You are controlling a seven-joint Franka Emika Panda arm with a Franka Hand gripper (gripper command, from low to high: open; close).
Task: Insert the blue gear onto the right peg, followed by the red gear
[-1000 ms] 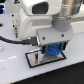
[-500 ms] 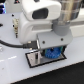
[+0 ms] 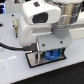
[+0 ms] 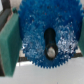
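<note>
I've got the hand [image 3: 48, 51] low over the plate [image 3: 34, 60], clamped on the blue gear [image 4: 46, 35]; peg [image 4: 50, 51] shows thru its hub hole, directly below hand.

Bright, washed-out glare; soft blur throughout both views.

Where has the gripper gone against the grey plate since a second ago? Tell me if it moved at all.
Yes. In the exterior view the gripper has come down toward the grey plate, carrying the blue gear lower; sideways shift is too small to tell.
</note>
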